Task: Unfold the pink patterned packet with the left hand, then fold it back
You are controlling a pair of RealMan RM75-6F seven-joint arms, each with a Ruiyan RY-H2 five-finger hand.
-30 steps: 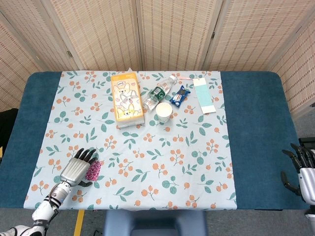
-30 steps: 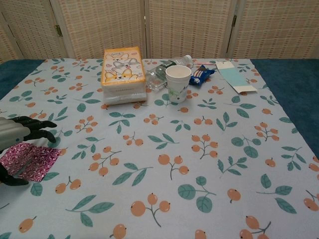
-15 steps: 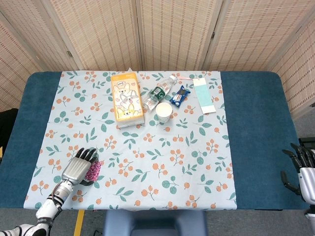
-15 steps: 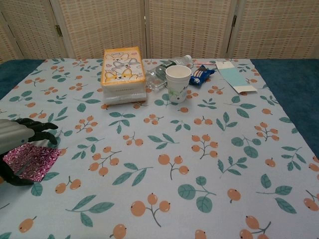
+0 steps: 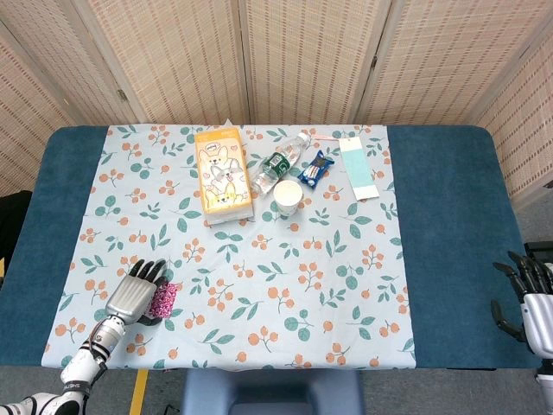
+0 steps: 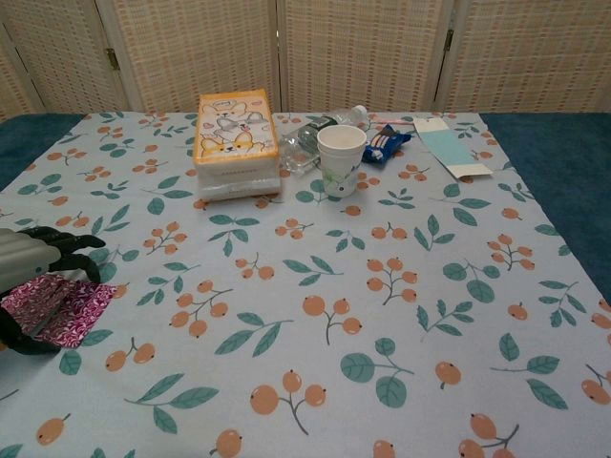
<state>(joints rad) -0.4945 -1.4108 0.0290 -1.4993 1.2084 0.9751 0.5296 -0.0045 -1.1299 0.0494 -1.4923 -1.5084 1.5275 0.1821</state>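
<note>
progress assessment: the pink patterned packet (image 6: 65, 311) lies on the floral tablecloth (image 6: 382, 286) at the near left corner, under the left hand (image 6: 33, 277). in the chest view the packet appears spread out into a flat, roughly four-sided sheet, so the unfolding step is judged largely done or close to it. the fold-back step is judged not yet done.

left hand state: fingers curve over the far edge of the packet and the thumb sits at its near edge, so the hand brackets the sheet from both sides. whether it actually pinches the material or only rests on it cannot be told from either view.

right hand (image 5: 529, 298) state: it hangs off the right end of the table, well apart from the packet, fingers apart and holding nothing.

materials and shapes:
- packet: thin, limp, glossy-looking film with a fine magenta-and-white print; edges look slightly crumpled.
- tablecloth: pale matte fabric printed with orange berries and green leaves, laid over a dark blue table cover (image 5: 449, 216).
- tissue box (image 6: 236, 141): rectangular, cartoon print on top, at the far side.
- paper cup (image 6: 341, 158): upright, just beside a clear plastic bottle (image 5: 278, 162) lying on its side.
</note>
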